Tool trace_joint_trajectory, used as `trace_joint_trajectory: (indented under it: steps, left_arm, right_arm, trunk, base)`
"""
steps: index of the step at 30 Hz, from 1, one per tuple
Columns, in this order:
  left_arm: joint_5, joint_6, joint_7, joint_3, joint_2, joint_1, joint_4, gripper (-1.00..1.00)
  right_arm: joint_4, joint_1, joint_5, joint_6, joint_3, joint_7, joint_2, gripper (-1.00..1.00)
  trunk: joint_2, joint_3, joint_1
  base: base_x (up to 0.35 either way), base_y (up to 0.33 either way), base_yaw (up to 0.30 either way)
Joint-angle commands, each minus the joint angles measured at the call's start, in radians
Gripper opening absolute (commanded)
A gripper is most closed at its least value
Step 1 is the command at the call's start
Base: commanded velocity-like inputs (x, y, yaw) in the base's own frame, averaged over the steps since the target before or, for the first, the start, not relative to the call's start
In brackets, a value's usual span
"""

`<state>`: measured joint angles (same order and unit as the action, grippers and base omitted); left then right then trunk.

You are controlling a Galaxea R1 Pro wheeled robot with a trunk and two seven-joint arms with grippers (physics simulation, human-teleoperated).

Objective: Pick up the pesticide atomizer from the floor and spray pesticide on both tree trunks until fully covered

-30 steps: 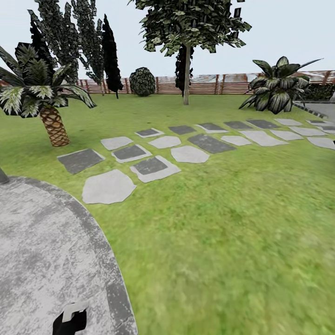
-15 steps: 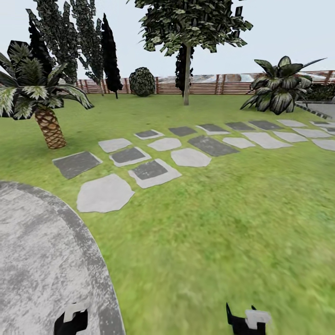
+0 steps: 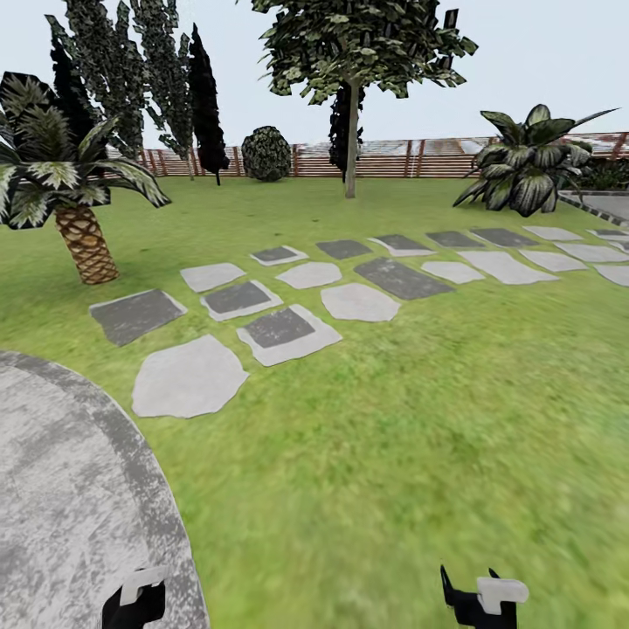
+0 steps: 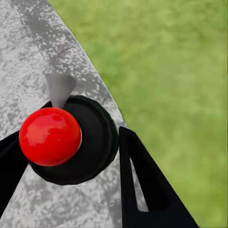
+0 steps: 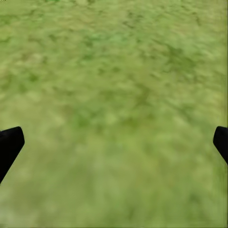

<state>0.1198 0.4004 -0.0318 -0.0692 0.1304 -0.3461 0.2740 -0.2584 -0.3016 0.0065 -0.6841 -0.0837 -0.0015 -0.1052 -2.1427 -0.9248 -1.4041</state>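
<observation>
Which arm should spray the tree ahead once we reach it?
Left. The left gripper is shut on the pesticide atomizer, its red top between the fingers above the floor. The right gripper hangs open over grass, holding nothing. The tree stands far ahead.

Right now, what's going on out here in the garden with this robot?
The robot is standing where the grey concrete floor meets the lawn, with the pesticide atomizer gripped in its left hand; the red top shows between the fingers in the left wrist view. The right hand is open and empty over grass. A pale-trunked tree stands far ahead near the fence, beyond the stepping stones. No spraying is under way.
</observation>
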Motion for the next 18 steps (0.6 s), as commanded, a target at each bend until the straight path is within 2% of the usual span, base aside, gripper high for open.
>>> trace_joint_trajectory:
  steps: [1,18]
  left_arm:
    - [0.009,0.003,0.001,0.002,0.000,-0.001,0.000,-1.00]
    - [0.007,0.004,0.001,0.002,-0.001,0.001,-0.001,-1.00]
  right_arm:
    - [0.001,-0.001,0.001,-0.003,-0.002,0.000,0.000,1.00]
    - [0.002,-0.001,0.002,-0.003,0.000,-0.002,-0.001,1.00]
  trunk:
    - [0.000,-0.001,0.000]
    - [0.000,-0.001,0.000]
  base:
    - [0.337,0.000,0.000]
    - [0.337,0.000,0.000]
